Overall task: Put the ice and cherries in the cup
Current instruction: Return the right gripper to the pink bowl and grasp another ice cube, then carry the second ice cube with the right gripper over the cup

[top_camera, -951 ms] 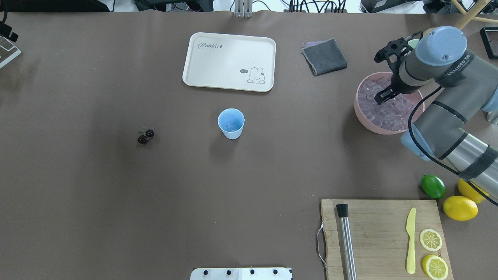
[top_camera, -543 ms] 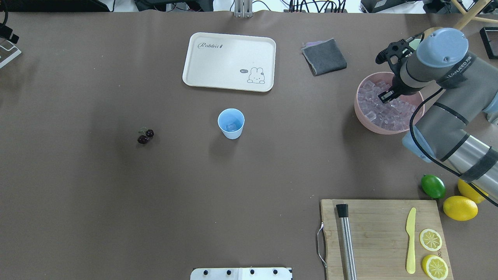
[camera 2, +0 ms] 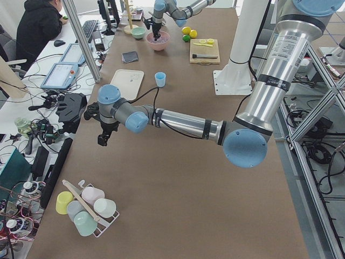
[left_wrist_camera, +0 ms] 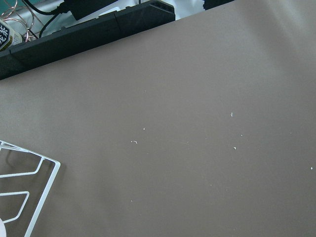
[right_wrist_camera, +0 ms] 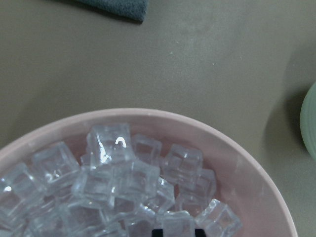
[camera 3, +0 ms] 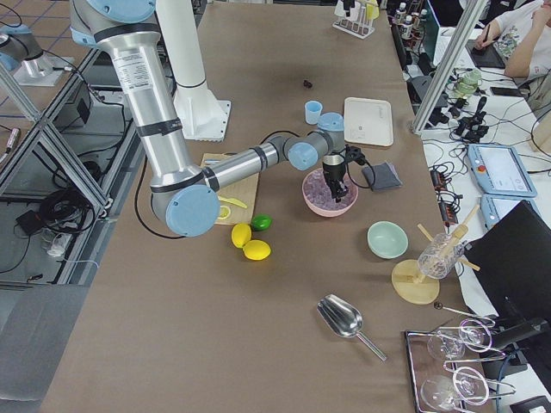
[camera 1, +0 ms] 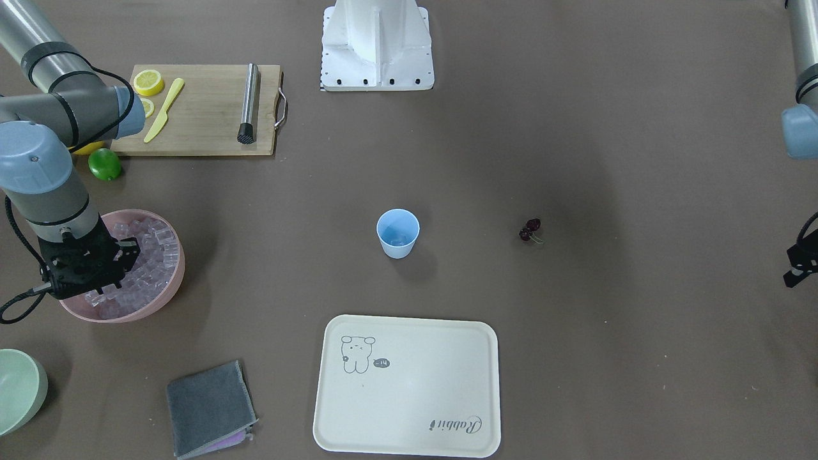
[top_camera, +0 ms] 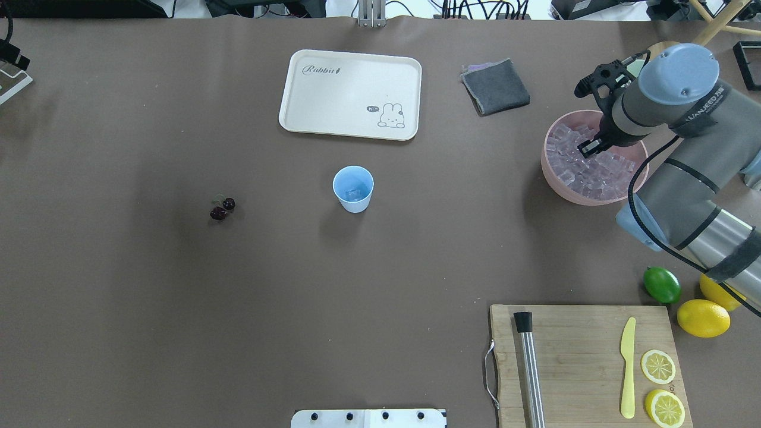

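Note:
The light-blue cup [top_camera: 353, 189] [camera 1: 397, 233] stands upright mid-table with one ice cube [top_camera: 355, 193] in it. The dark cherries [top_camera: 222, 208] [camera 1: 530, 230] lie on the table to its left in the overhead view, untouched. My right gripper [top_camera: 591, 147] [right_wrist_camera: 178, 232] is down in the pink bowl [top_camera: 550, 172] full of ice [top_camera: 571, 166] [right_wrist_camera: 118, 177]. Its fingertips [right_wrist_camera: 157, 232] stand apart with a cube between them. My left gripper [camera 1: 799, 262] hangs at the far left table edge, away from everything. Whether it is open or shut I cannot tell.
A cream tray [top_camera: 351, 95] and a grey cloth [top_camera: 495, 86] lie behind the cup. A cutting board [top_camera: 582, 356] with a muddler, knife and lemon slices sits front right, beside a lime [top_camera: 662, 285] and lemons [top_camera: 703, 318]. A pale green bowl [camera 1: 19, 390] stands past the pink bowl.
My right gripper has closed on an ice cube in the pink bowl. The cup and cherries have not moved.

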